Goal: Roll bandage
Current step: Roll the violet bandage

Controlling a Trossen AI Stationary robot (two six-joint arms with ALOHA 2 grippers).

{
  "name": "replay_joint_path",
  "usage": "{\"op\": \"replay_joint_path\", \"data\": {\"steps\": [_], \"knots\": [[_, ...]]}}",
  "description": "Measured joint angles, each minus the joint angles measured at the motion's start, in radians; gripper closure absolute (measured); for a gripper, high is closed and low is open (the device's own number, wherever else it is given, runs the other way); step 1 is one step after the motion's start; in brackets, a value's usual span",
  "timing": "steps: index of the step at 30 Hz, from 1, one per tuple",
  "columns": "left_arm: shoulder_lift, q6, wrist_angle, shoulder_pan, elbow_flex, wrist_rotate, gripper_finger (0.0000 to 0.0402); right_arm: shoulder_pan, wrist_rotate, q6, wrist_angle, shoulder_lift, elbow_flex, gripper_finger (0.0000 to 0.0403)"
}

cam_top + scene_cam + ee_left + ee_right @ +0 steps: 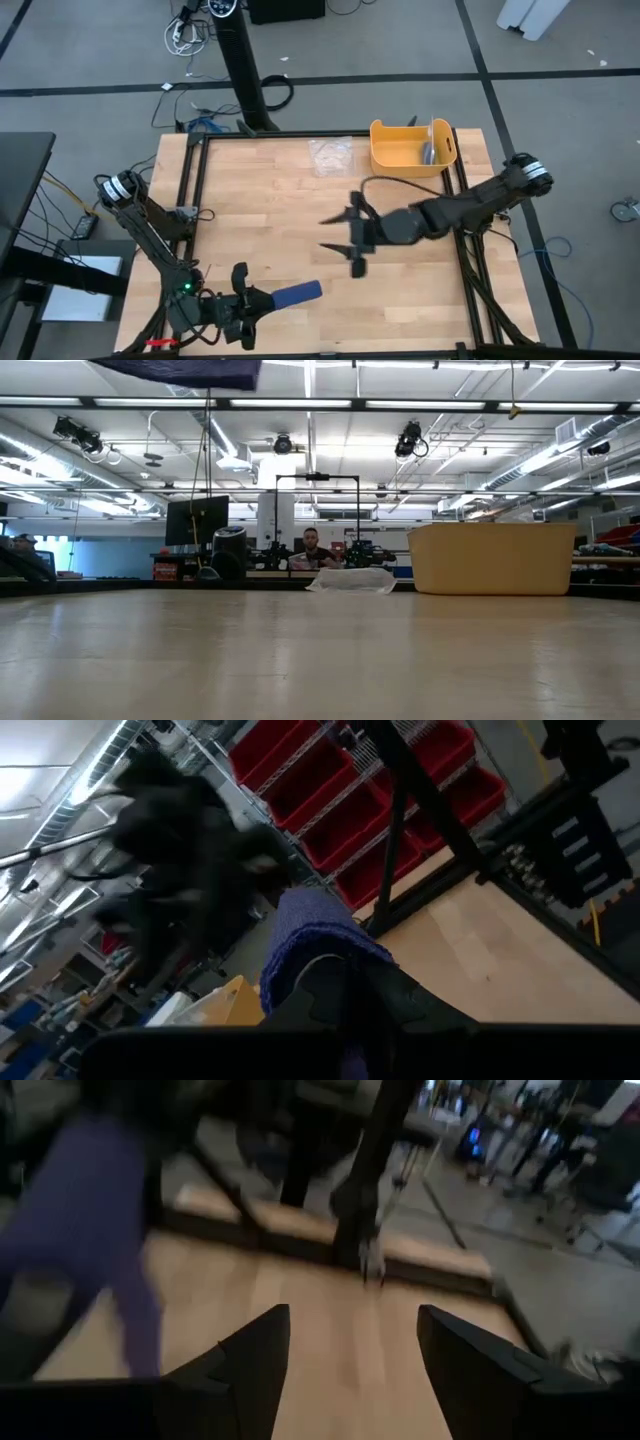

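Clearly the left gripper (262, 303) pinched the bandage (296, 293) near the table's (260, 190) front edge; the right gripper (340, 236) hung open, empty. The cloth looked soft and light; gripping its end seemed safest.

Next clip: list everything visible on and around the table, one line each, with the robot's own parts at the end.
bandage: one, dark blue, near the table's front edge, left of centre, held in the left gripper.
tub: one, yellow, at the table's far right corner, something grey inside.
clear plastic wrapper: one, transparent, at the far edge just left of the tub.
table: one, light wood with a black frame.
red bins: several, on shelving beyond the table, seen in the left wrist view.
person: one, far off in the room behind the table.
left gripper: one, dark, shut on the bandage at the front edge.
right gripper: one, dark, open, over the table's centre, holding nothing.
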Motion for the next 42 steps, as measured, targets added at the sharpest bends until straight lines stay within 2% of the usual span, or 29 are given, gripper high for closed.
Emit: {"op": "replay_joint_path", "data": {"steps": [2,4,6,10,13,16,19,24,29,38,42], "knots": [[-0.001,0.002,0.014,0.000,0.000,0.000,0.0383,0.028,0.026,0.019,0.018,-0.022,-0.073,0.0187],[-0.001,0.003,0.027,0.000,0.000,0.002,0.0383,0.044,0.028,0.021,0.108,-0.032,-0.178,0.0192],[-0.001,0.006,0.042,0.000,0.000,0.003,0.0383,0.053,-0.016,0.021,0.277,-0.023,-0.296,0.0196],[-0.001,0.050,0.087,0.000,0.000,0.019,0.0383,0.063,-0.119,0.022,0.748,0.068,-0.503,0.0196],[-0.002,0.077,0.114,0.000,0.000,0.043,0.0383,0.066,-0.123,0.021,1.032,0.171,-0.572,0.0189],[-0.002,0.081,0.117,0.001,0.000,0.056,0.0383,0.059,-0.161,0.018,1.202,0.266,-0.575,0.0182],[-0.002,0.083,0.117,0.002,0.000,0.062,0.0383,0.044,-0.257,0.025,1.250,0.342,-0.533,0.0175],[-0.002,0.083,0.117,0.002,0.000,0.075,0.0383,0.018,-0.299,0.032,1.257,0.418,-0.441,0.0167],[-0.002,0.107,0.129,0.006,0.000,0.074,0.0383,0.010,-0.422,0.079,1.256,0.464,-0.373,0.0165],[-0.002,0.135,0.164,0.014,0.000,0.071,0.0383,0.034,-0.426,0.098,1.256,0.489,-0.348,0.0164],[-0.002,0.136,0.165,0.018,0.000,0.063,0.0383,0.050,-0.348,0.096,1.229,0.482,-0.356,0.0165]]}}
